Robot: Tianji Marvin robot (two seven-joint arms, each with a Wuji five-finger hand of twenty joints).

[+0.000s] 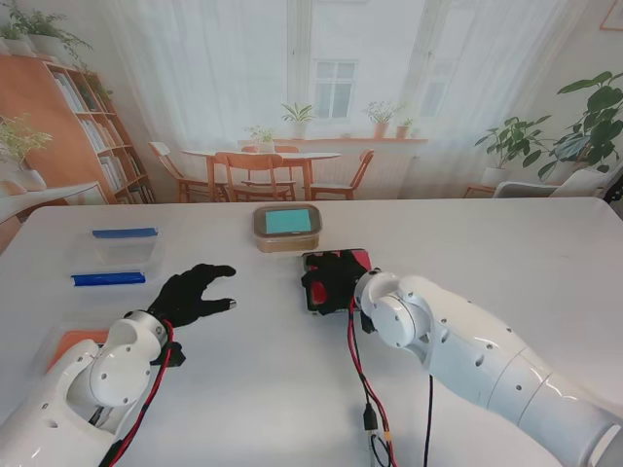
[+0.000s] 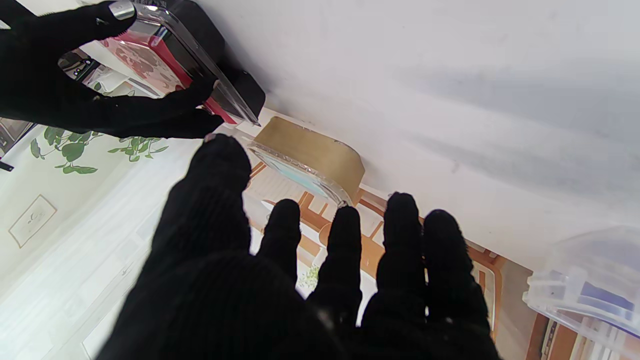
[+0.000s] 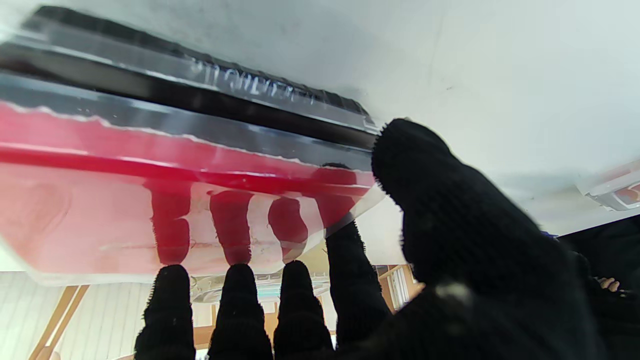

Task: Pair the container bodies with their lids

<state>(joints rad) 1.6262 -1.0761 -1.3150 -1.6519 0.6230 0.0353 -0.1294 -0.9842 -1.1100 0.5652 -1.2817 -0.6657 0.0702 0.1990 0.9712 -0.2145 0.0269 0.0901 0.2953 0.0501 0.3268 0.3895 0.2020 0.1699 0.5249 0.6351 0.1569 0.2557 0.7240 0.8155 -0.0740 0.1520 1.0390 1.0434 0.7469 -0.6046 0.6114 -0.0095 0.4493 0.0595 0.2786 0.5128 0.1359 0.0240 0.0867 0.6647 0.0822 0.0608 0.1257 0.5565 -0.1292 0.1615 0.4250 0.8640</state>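
Over red lid, right hand, seemingly gripping.

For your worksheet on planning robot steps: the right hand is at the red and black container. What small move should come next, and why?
Probably move the whole red and black container to the right. The right hand has its fingers on the lid, which in the wrist views looks seated level on the body. The left hand is open, apart from it.

Curtained windows (daylit), wooden dining table, chairs, bookshelf, plants.
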